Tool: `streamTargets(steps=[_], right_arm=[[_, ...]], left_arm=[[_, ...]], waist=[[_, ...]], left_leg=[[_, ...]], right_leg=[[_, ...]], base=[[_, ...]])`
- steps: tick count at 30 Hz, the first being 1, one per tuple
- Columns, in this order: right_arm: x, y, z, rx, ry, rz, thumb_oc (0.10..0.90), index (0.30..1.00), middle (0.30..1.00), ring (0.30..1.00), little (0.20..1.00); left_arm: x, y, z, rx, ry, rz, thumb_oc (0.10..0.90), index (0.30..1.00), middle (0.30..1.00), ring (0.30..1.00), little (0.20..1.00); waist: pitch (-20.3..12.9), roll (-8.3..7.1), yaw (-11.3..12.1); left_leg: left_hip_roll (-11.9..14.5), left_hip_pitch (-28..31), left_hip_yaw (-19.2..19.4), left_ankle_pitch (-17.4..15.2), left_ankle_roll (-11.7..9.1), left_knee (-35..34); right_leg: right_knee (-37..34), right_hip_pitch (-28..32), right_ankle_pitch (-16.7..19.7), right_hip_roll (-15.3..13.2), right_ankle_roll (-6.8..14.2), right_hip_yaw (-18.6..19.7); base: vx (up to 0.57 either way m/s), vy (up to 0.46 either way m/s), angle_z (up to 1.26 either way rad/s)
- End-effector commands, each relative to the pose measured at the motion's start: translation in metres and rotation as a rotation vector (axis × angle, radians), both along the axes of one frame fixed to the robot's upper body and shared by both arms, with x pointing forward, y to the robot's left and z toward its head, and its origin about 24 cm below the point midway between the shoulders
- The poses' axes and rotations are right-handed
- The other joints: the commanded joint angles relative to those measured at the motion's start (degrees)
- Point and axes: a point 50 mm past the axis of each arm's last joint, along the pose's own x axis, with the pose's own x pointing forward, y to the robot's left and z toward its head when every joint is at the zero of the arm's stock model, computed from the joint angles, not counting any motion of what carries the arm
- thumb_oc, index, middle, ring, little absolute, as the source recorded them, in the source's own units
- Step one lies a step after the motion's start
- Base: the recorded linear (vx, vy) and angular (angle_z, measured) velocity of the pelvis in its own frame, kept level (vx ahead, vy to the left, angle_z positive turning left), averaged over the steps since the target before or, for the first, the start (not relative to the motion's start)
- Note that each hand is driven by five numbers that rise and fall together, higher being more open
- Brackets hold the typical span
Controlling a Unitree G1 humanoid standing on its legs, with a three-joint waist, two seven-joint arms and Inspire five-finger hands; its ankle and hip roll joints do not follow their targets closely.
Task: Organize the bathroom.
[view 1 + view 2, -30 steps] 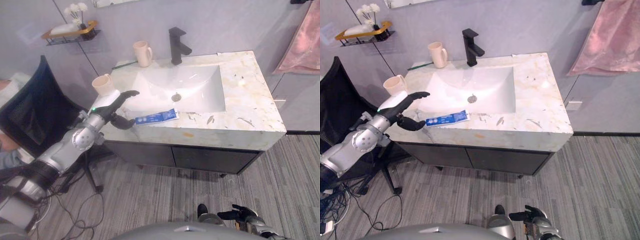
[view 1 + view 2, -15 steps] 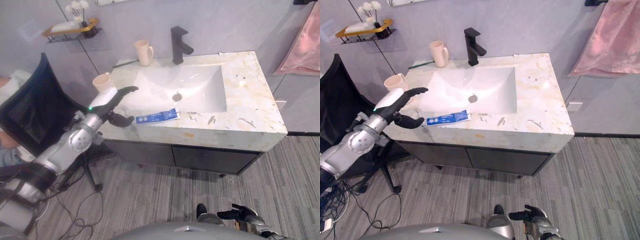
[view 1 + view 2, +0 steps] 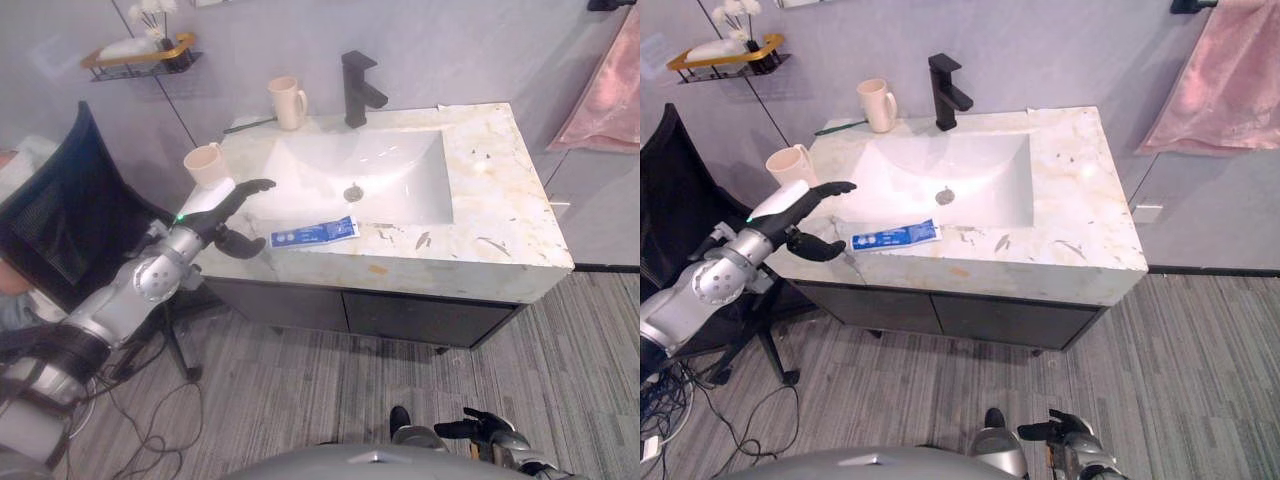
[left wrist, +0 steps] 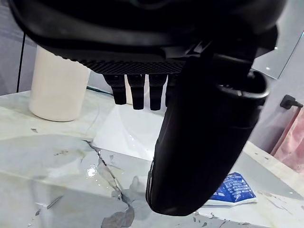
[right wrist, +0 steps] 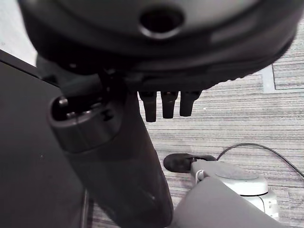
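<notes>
- The left hand [image 3: 228, 212] is held above the front-left corner of the vanity counter [image 3: 500, 190], with its fingers straight and spread from the thumb; nothing is gripped.
- The toothpaste tube [image 3: 314, 233] lies flat on the front rim of the counter, at about 3 o'clock from the hand and just beside the thumb tip, but apart from it.
- A cream cup [image 3: 205, 165] stands at about 11 o'clock from the hand, near the counter's left edge; it could be knocked off by the back of the hand if the arm were swung wide.
- The tube could be pushed toward the counter's front edge, or into the sink [image 3: 360, 175], if the thumb were brought in low and sideways rather than closed from above.
- Wet patches are seen on the marble in the left wrist view, so a slip of the tube during a pinch is judged possible.
- A second cup [image 3: 286, 103] and a black faucet [image 3: 357, 90] stand at about 1 to 2 o'clock, well apart from the hand.
- The right hand [image 3: 478, 428] hangs low over the floor, its fingers relaxed and empty.
</notes>
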Motion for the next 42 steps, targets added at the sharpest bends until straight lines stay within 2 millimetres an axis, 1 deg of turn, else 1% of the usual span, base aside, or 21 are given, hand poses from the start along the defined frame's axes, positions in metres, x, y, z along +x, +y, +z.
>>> streamTargets(steps=[1,6,16,22,27,33,34,35,36,37,42], right_arm=[[0.014,0.0,0.003,-0.015,-0.023,0.034,0.8,0.9,0.9,0.9,0.9],[0.013,-0.001,0.003,-0.019,-0.021,0.036,0.8,0.9,0.9,0.9,0.9],[0.011,-0.002,0.003,-0.022,-0.021,0.026,0.8,0.9,0.9,0.9,0.9],[0.009,-0.003,0.003,-0.023,-0.017,0.024,0.8,0.9,0.9,0.9,0.9],[0.008,-0.004,0.003,-0.025,-0.018,0.014,0.8,0.9,0.9,0.9,0.9],[0.007,-0.006,0.004,-0.031,-0.025,-0.001,0.8,0.9,0.9,0.9,0.9],[0.007,-0.006,0.004,-0.031,-0.025,-0.001,0.8,0.9,0.9,0.9,0.9],[0.006,-0.007,0.004,-0.032,-0.025,-0.001,0.8,0.9,0.9,0.9,0.9],[0.007,-0.007,0.004,-0.032,-0.025,-0.003,0.8,0.9,0.9,0.9,0.9],[0.007,-0.008,0.004,-0.034,-0.025,-0.003,0.8,0.9,0.9,0.9,0.9],[0.007,-0.008,0.005,-0.035,-0.025,0.0,0.8,0.9,0.9,0.9,0.9]], left_arm=[[0.014,0.004,0.059,-0.021,-0.216,0.01,0.8,0.9,0.9,0.9,0.9],[0.016,-0.006,0.052,-0.029,-0.189,0.005,0.8,0.9,0.9,0.9,0.9],[0.019,-0.018,0.047,-0.063,-0.16,-0.011,0.8,0.9,0.9,0.9,0.9],[0.021,-0.018,0.045,-0.04,-0.17,0.014,0.8,0.9,0.9,0.9,0.9],[0.022,-0.017,0.043,-0.04,-0.151,0.02,0.8,0.9,0.9,0.9,0.9],[0.024,-0.015,0.038,0.003,-0.12,0.048,0.8,0.9,0.9,0.9,0.9],[0.025,-0.015,0.038,0.003,-0.12,0.048,0.717,0.775,0.775,0.775,0.775],[0.025,-0.014,0.037,0.0,-0.11,0.047,0.596,0.594,0.594,0.594,0.594],[0.025,-0.014,0.037,-0.001,-0.106,0.047,0.519,0.479,0.479,0.479,0.479],[0.025,-0.014,0.038,0.003,-0.108,0.052,0.4,0.3,0.3,0.3,0.3],[0.026,-0.014,0.036,0.019,-0.103,0.053,0.4,0.3,0.3,0.3,0.3]], waist=[[-2.24,-1.37,-0.83],[-2.16,-1.08,-1.42],[-1.9,-0.38,-2.35],[-1.92,-0.28,-2.7],[-1.84,-0.17,-2.96],[-1.66,-0.11,-3.32],[-1.65,-0.11,-3.32],[-1.67,-0.15,-3.38],[-1.67,-0.15,-3.41],[-1.68,-0.09,-3.44],[-1.54,-0.19,-3.58]], left_leg=[[-1.98,-2.55,3.34,-4.34,2.01,7.09],[-1.92,-2.55,3.8,-4.37,2.04,7.19],[-1.73,-2.83,4.26,-4.34,1.85,7.61],[-1.68,-2.86,4.28,-4.38,1.78,7.76],[-1.52,-3.06,4.25,-4.41,1.68,8.21],[-1.46,-3.28,4.17,-4.41,1.6,8.6],[-1.46,-3.28,4.17,-4.41,1.6,8.61],[-1.46,-3.19,4.27,-4.45,1.57,8.61],[-1.42,-3.2,4.32,-4.43,1.56,8.65],[-1.42,-3.23,4.35,-4.44,1.55,8.69],[-1.46,-3.33,4.28,-4.56,1.63,8.94]], right_leg=[[7.79,0.35,-12.32,0.17,2.05,2.9],[7.98,0.1,-12.33,0.08,2.09,3.23],[8.58,-0.5,-12.54,0.13,1.99,3.92],[8.62,-0.49,-12.62,0.29,1.91,4.3],[8.82,-0.64,-12.71,0.35,1.75,4.59],[8.92,-0.7,-12.76,0.48,1.63,4.92],[8.91,-0.68,-12.76,0.49,1.63,4.91],[8.82,-0.57,-12.77,0.48,1.63,4.89],[8.84,-0.57,-12.76,0.49,1.59,4.91],[8.86,-0.59,-12.77,0.48,1.57,4.9],[9.11,-0.68,-12.86,0.52,1.5,5.0]], base=[[0.0,0.0,0.0],[0.0,0.0,0.0],[0.0,-0.001,0.0],[0.0,-0.003,-0.01],[0.02,-0.011,-0.07],[0.0,-0.002,-0.01],[0.0,0.0,0.0],[0.0,0.0,0.0],[0.03,0.0,-0.01],[0.0,0.0,0.0],[0.0,0.0,0.0]])
